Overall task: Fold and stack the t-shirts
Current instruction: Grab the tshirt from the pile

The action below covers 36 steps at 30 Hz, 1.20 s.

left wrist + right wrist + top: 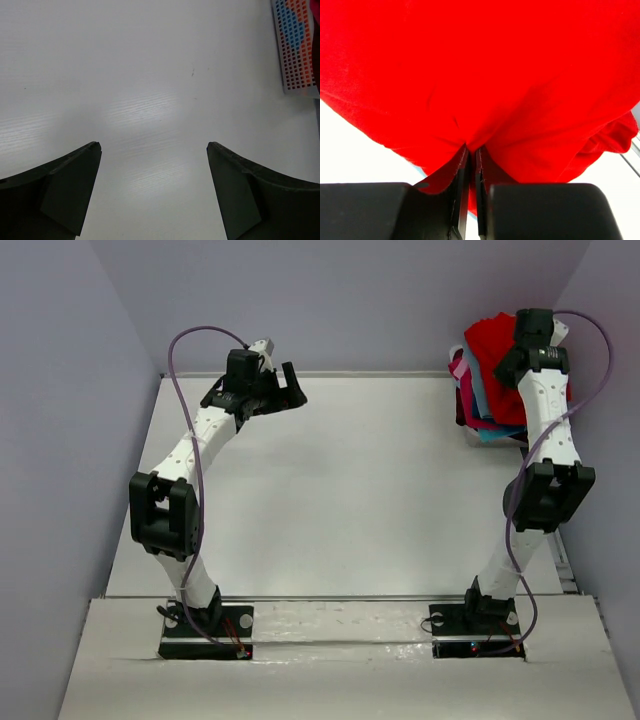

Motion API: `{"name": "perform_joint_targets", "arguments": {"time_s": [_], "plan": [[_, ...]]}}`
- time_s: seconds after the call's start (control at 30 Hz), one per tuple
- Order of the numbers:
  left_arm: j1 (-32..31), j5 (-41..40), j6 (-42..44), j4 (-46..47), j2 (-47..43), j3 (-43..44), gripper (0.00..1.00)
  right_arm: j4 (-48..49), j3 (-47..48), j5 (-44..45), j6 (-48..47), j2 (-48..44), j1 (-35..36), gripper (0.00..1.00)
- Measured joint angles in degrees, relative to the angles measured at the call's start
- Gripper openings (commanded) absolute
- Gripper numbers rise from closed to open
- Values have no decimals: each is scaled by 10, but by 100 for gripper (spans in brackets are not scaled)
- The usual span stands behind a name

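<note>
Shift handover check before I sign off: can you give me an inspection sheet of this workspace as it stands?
Surface: white table, glossy.
Job's things: t-shirt pile at far right corner, red t-shirt on top.
Container: perforated white basket, holding the t-shirts.
Grippers: left end effector open above table; right end effector shut on red t-shirt.
Cables: purple cables looped off both arms.
Surroundings: grey walls on three sides.

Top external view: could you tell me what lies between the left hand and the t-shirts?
Only bare white table lies between the left hand and the t-shirts, as the top external view shows.
</note>
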Motion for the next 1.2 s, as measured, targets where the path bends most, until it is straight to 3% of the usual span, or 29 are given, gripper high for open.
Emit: {"name": "perform_joint_targets", "arguments": {"time_s": [0.4, 0.6, 0.93, 1.07, 1.2], "plan": [[0, 9, 0, 6, 0, 0, 99, 1, -73, -73, 4, -111, -2, 7], [0, 6, 2, 0, -2, -4, 99, 10, -128, -157, 4, -186, -2, 7], [0, -2, 5, -10, -28, -28, 99, 38, -143, -326, -15, -233, 0, 7], [0, -4, 5, -11, -39, -35, 99, 40, -143, -390, -31, -233, 23, 7], [0, -10, 5, -11, -47, -40, 99, 40, -141, -431, -54, -233, 91, 7]]}}
